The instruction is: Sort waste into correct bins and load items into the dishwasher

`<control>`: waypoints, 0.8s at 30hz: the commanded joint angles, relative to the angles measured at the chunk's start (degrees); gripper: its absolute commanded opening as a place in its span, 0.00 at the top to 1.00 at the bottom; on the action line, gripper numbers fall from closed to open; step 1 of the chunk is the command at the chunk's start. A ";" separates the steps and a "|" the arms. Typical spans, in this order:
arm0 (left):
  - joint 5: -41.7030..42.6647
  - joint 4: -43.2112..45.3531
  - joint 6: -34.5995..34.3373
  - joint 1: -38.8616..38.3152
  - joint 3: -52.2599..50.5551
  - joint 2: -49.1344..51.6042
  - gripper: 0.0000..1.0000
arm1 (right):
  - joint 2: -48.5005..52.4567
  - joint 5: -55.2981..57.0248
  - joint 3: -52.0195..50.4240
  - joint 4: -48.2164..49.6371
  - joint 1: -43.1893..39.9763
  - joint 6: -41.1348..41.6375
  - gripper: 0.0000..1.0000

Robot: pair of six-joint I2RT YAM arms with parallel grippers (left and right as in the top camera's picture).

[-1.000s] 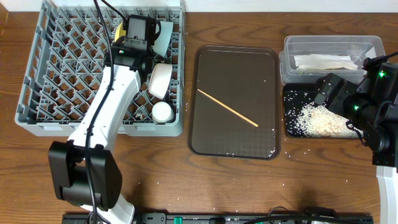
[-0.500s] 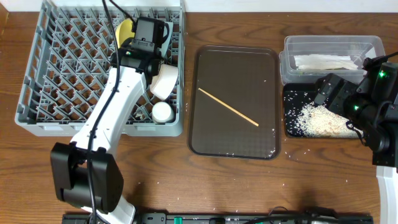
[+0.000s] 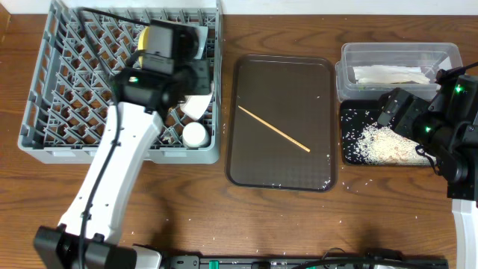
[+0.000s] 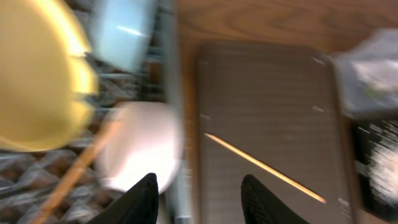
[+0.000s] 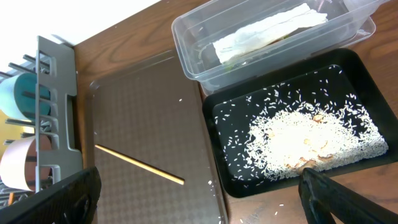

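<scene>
The grey dish rack (image 3: 45, 90) holds the yellow plate (image 3: 147, 34), the white bowl (image 3: 199, 105) and the white cup (image 3: 196, 134). In the left wrist view the plate (image 4: 37, 74), the light blue bowl (image 4: 121, 34), the white bowl (image 4: 140, 146) and one chopstick (image 4: 74, 174) sit in the rack. My left gripper (image 3: 200, 75) is open and empty above the rack's right edge (image 4: 200, 186). Another chopstick (image 3: 272, 128) lies on the brown tray (image 3: 314, 75). The paper wrapper (image 3: 388, 73) lies in the clear tub (image 3: 351, 56). Rice (image 3: 381, 146) lies in the black tray (image 3: 349, 155). My right gripper (image 3: 388, 108) is open and empty (image 5: 205, 205).
Loose rice grains are scattered on the wooden table around the black tray and the brown tray's front right corner (image 5: 214, 186). The right arm's body (image 3: 455, 127) hangs over the right end of the black tray.
My left arm has swung and the wrist has drawn back from the plate and blue bowl toward the rack's right edge. The right arm has not moved.
</scene>
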 commanded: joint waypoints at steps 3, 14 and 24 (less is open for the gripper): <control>4.63 3.13 -3.72 -7.30 0.37 6.93 0.55 | 0.09 0.13 0.35 -0.09 -0.24 0.50 0.01; -4.13 8.44 -27.23 -16.22 0.37 24.94 0.40 | 0.09 0.13 0.35 -0.07 -0.24 0.50 0.01; -4.17 13.64 -37.40 -17.97 0.37 33.16 0.41 | 0.09 0.13 0.35 -0.07 -0.24 0.50 0.01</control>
